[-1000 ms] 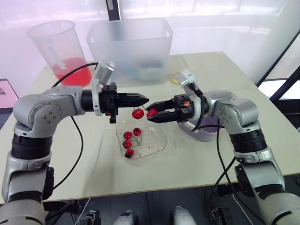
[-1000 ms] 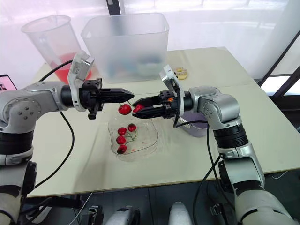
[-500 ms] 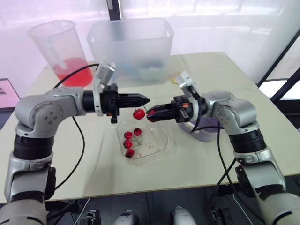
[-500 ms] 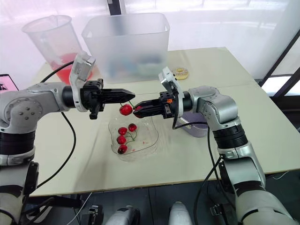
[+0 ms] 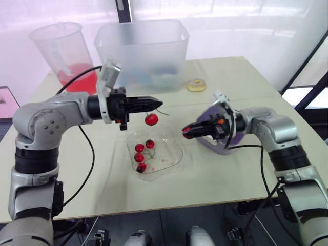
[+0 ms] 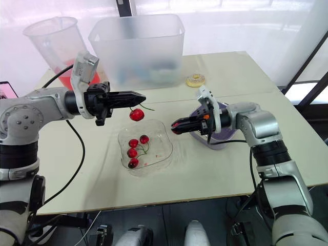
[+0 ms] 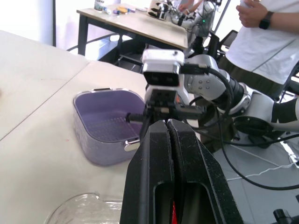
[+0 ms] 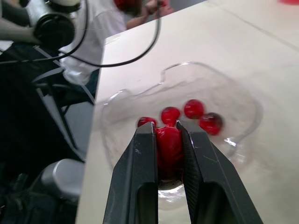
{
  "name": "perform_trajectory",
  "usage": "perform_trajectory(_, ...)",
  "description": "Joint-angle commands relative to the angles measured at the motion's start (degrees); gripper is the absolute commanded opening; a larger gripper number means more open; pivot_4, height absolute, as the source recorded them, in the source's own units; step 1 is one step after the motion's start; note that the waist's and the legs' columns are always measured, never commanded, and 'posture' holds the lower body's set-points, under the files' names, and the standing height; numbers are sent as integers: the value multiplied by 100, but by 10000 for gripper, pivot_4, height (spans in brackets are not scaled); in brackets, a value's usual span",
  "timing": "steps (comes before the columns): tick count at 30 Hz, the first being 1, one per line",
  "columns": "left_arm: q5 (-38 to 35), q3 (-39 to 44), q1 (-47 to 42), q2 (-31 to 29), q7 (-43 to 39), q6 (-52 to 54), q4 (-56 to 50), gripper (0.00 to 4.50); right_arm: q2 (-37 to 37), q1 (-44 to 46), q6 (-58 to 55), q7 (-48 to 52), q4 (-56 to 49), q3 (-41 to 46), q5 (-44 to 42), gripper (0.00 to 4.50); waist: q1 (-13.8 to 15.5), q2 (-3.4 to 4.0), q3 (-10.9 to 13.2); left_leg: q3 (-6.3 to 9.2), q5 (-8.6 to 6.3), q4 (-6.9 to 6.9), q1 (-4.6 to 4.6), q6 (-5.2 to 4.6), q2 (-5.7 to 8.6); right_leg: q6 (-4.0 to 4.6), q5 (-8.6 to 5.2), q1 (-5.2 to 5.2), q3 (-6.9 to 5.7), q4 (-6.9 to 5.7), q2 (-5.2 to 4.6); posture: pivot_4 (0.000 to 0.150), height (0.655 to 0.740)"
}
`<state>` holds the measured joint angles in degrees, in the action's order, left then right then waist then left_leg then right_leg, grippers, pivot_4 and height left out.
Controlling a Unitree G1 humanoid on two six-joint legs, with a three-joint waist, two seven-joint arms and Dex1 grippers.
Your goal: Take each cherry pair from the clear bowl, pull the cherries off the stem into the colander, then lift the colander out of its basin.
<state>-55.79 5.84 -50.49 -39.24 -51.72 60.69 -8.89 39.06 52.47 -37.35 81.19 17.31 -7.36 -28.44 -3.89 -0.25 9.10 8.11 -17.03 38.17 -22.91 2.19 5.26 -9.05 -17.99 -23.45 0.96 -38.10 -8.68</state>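
Six cherries [image 5: 151, 119], one bowl [image 5: 167, 154], one colander [image 7: 100, 122]

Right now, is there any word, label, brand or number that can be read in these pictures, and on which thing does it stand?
No text can be read anywhere.
Clear jug: scale marks, if any, are too blurred to read.
Small items on the far table: labels, if any, are too small to read.
Clear bowl, purple colander, frosted tub: no writing visible.
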Motion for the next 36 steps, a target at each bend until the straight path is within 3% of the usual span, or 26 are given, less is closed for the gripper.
perform_trajectory(1,-133,250,-50,-4,98,-38,-183,0,203,694,767,-371,942,321,524,2443,-2,0,0,0,0,-2,0,0,0,0,0,0,0,1,0,1500,7400)
perform_trajectory(6,-236,382,115,-12,247,-17,-339,0,494,1088,1995,-685,2279,42,1571,2443,46,-1,0,-2,0,-1,-1,0,2,0,0,0,0,4,-3,1500,7400)
perform_trajectory(13,-238,482,223,-75,315,-41,-368,0,657,835,2374,-302,2685,-153,2151,2443,-10,-1,0,-7,0,-2,-2,0,-1,0,0,-2,1,0,0,1500,7400)
perform_trajectory(14,-239,490,231,-54,345,-61,-362,0,665,787,2417,-312,2730,-160,2215,12200,-10,-1,0,-8,0,-2,-2,0,-1,0,0,-2,1,0,-1,1500,7400)
perform_trajectory(16,-253,504,252,-21,404,-89,-368,0,675,731,2485,-369,2799,-142,2306,19206,-9,-1,0,-7,0,-2,-2,0,-1,0,0,-2,1,0,-1,1500,7400)
perform_trajectory(21,-329,544,276,12,532,-91,-403,0,773,812,2355,-299,2631,55,2252,43575,0,-1,0,-7,0,-2,-2,0,0,0,0,-1,1,1,-1,1500,7400)
perform_trajectory(25,-379,603,250,54,638,-102,-386,0,719,953,1584,-146,1922,412,1746,44686,-6,-1,1,-6,0,-2,-4,0,0,0,0,-2,1,1,-1,1500,7400)
perform_trajectory(29,-454,670,231,166,766,-83,-395,0,339,591,-98,34,163,674,559,44686,-14,-1,0,-6,0,-1,-4,0,-6,0,0,-3,0,0,3,1500,7400)
perform_trajectory(32,-557,686,204,228,840,-56,-377,0,-265,344,-1050,-468,-878,853,-214,44686,-4,-1,0,-2,0,-1,-3,0,-8,0,0,1,-1,-2,4,1500,7400)
perform_trajectory(36,-687,664,258,286,924,-27,-476,0,-1059,190,-1551,-1100,-1504,904,-755,44686,31,-1,0,6,0,7,-9,0,-1,0,0,1,-2,-3,-2,1500,7400)
